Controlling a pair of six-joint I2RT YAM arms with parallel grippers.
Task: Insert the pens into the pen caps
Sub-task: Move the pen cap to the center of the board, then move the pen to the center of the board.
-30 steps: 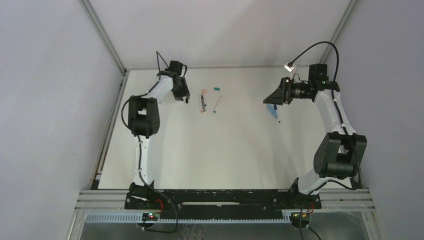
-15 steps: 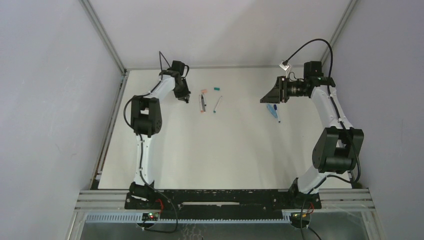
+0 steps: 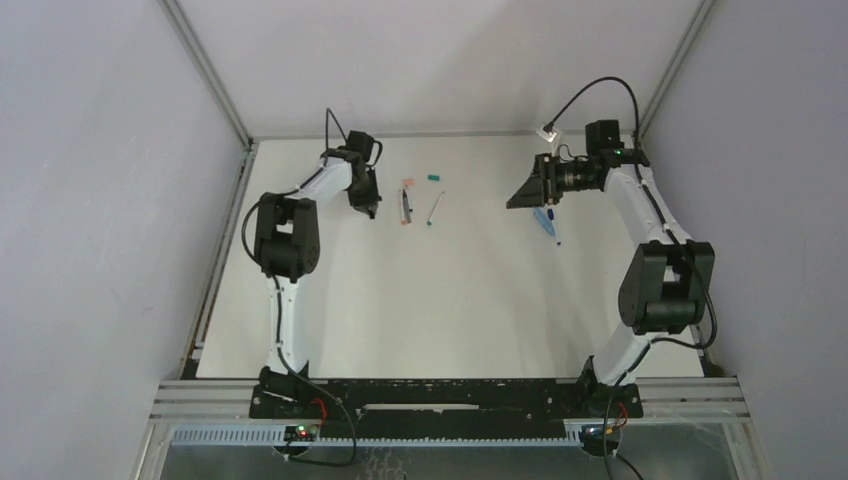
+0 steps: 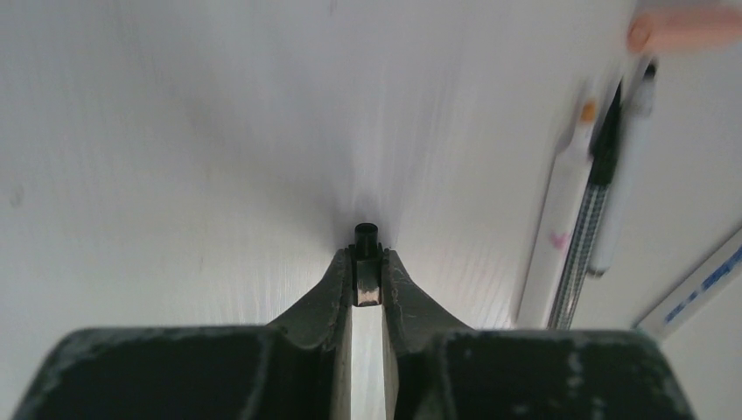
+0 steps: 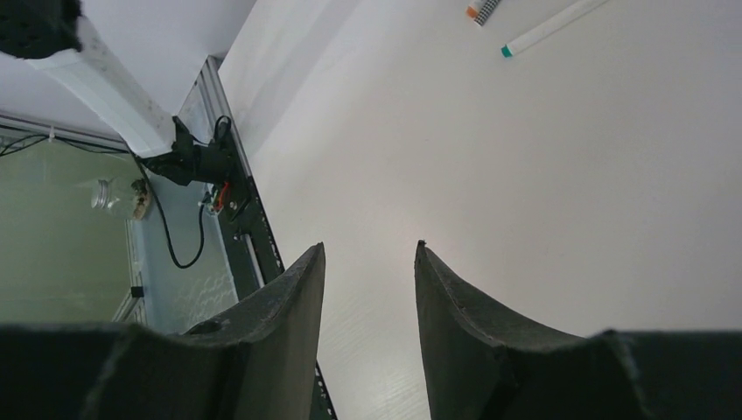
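My left gripper (image 4: 367,259) (image 3: 371,208) is shut on a small black pen cap (image 4: 367,236), which pokes out just past the fingertips, close over the table. To its right lie three thin pens (image 4: 560,236) (image 3: 404,207) side by side, with a salmon-pink pen cap (image 4: 682,29) (image 3: 407,183) beyond them. A white pen with a teal tip (image 3: 435,208) (image 5: 547,28) and a teal pen cap (image 3: 434,176) lie further right. My right gripper (image 5: 369,249) (image 3: 514,201) hangs open and empty above the table, beside a light-blue pen (image 3: 545,222).
The white table (image 3: 450,300) is walled by grey panels at the back and both sides. A metal frame rail (image 5: 254,236) with cables runs along the near edge by the arm bases.
My left gripper has closed on the black pen cap and shifted slightly toward the near edge. The right arm has swung a little to the left, its jaws unchanged.
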